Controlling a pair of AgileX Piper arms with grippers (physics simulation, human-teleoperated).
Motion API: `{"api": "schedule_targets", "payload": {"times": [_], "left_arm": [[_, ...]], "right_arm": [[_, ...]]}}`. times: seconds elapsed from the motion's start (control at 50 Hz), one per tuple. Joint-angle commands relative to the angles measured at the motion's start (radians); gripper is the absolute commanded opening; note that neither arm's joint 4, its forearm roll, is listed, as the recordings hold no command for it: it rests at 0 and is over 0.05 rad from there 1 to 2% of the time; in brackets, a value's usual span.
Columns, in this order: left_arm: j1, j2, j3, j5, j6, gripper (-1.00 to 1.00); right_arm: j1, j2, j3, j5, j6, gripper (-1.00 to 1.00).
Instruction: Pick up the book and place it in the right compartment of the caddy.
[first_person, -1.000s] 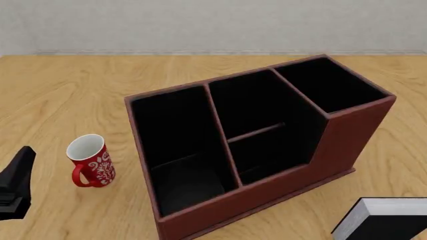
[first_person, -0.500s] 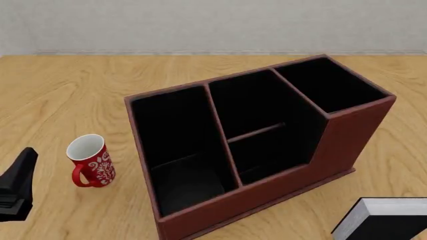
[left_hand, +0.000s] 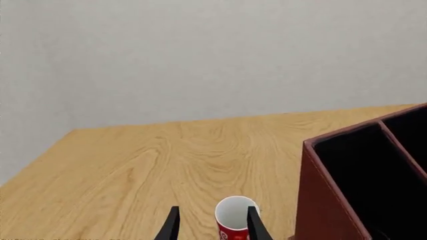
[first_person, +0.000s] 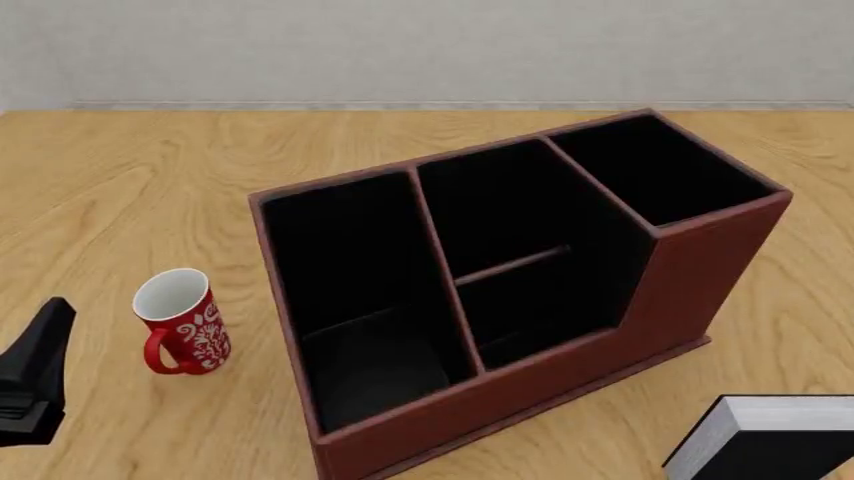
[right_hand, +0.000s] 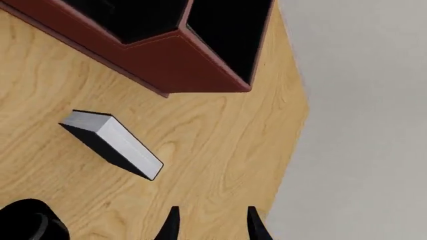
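Book, thick black hardcover (right_hand: 112, 145), lies untouched beside the red-brown leather-look caddy (first_person: 694, 290); only the left gripper (left_hand: 211, 225), empty and parted, has edged lower; the right gripper (right_hand: 211, 225) hangs open nearby.

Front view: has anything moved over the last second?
Barely. The left gripper at the table's near left edge slid slightly right and down, with nothing between its fingers. The book, red mug and caddy stayed put; nothing was grasped or released.
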Motion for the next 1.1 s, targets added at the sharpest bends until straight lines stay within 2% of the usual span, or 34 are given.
{"api": "schedule_targets", "payload": {"times": [0.02,0.12,0.34,0.58,1.1], "left_arm": [[0.006,-0.01,0.0,0.013,0.002,1.0],[0.007,-0.003,0.0,0.008,0.004,1.0],[-0.022,-0.014,0.0,0.017,0.01,1.0],[-0.016,-0.012,0.0,0.024,0.012,1.0],[-0.007,-0.013,0.0,0.052,0.014,1.0]], "right_arm": [[0.009,0.071,0.025,0.005,-0.028,1.0],[0.027,0.101,0.04,0.005,-0.011,1.0],[0.028,0.126,0.099,0.005,-0.004,1.0],[0.022,0.137,0.136,0.005,-0.009,1.0],[0.054,0.171,0.165,0.005,0.015,1.0]]}}
